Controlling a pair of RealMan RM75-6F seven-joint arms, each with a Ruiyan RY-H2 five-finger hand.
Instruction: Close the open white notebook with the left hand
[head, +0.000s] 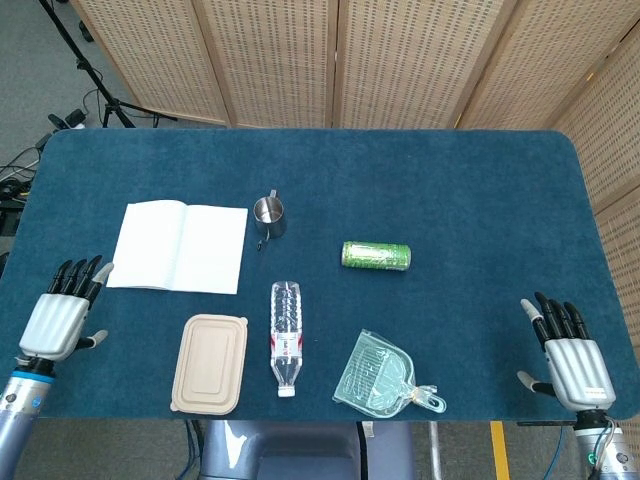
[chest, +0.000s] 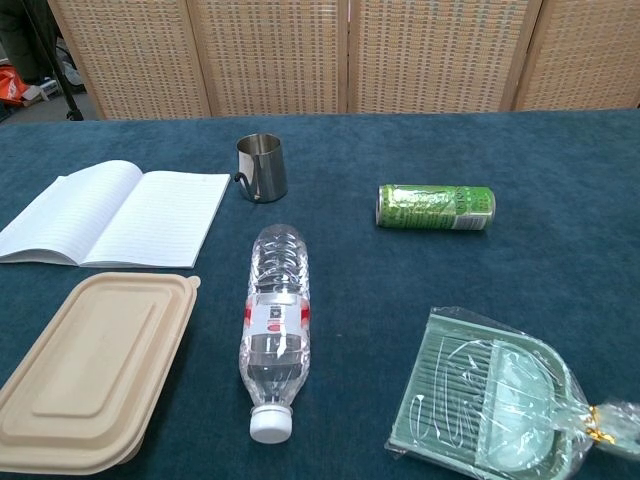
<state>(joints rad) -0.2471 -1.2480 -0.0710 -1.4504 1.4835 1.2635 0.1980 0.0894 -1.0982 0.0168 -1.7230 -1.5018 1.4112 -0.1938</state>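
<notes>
The white notebook (head: 178, 247) lies open and flat on the blue table, left of centre; the chest view shows its lined pages (chest: 115, 214) at the far left. My left hand (head: 63, 315) hovers near the table's front left, fingers spread and empty, its fingertips close to the notebook's near left corner without touching it. At the front right edge my right hand (head: 567, 354) is open too, holding nothing. Neither hand shows in the chest view.
A steel cup (head: 268, 214) stands right of the notebook. A beige lidded food box (head: 210, 362) lies in front of it, beside a clear water bottle (head: 285, 335). A green can (head: 376, 255) lies on its side, and a bagged green dustpan (head: 378, 374) sits front centre.
</notes>
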